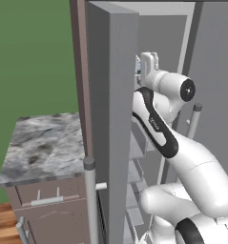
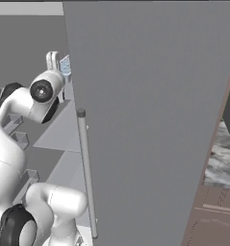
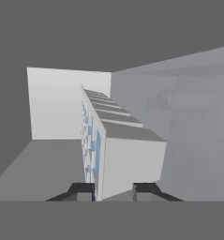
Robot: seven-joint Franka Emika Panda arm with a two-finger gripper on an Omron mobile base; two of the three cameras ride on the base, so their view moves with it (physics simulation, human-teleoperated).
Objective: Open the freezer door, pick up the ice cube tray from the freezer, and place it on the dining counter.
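1. Freezer door (image 1: 110, 124) stands swung open, edge-on in the left base view; its long silver bar handle (image 1: 90, 200) runs down the near edge.
2. In the right base view a wide plain grey fridge door (image 2: 155, 120) takes up most of the frame, with its own vertical bar handle (image 2: 86, 173).
3. White arm reaches up and forward into the freezer (image 1: 158, 57), wrist at upper-shelf height.
4. Pincer (image 3: 112, 190) is clamped on the ice cube tray (image 3: 115, 145): one dark fingertip (image 3: 83, 190) sits on each side of the tray's near end, pressed against it.
5. Tray is pale blue-white and turned on edge in the hand view, its grid of small cells facing the left of that view, its plain underside to the right.
6. Tray runs straight away from the pincer toward the back wall of the freezer.
7. Can't tell whether the tray rests on the shelf or is lifted off it.
8. Right base view: a corner of the tray (image 2: 65, 65) shows just beside the hand, next to the fridge door's edge.
9. Left base view: a sliver of the tray (image 1: 137, 66) peeks between the freezer door's edge and the hand.
10. Pale grey shelves (image 1: 134, 150) step down inside the freezer below the arm.
11. Small marbled worktop (image 1: 44, 143) on a brown drawer cabinet sits left of the freezer door, against a green wall (image 1: 32, 57).
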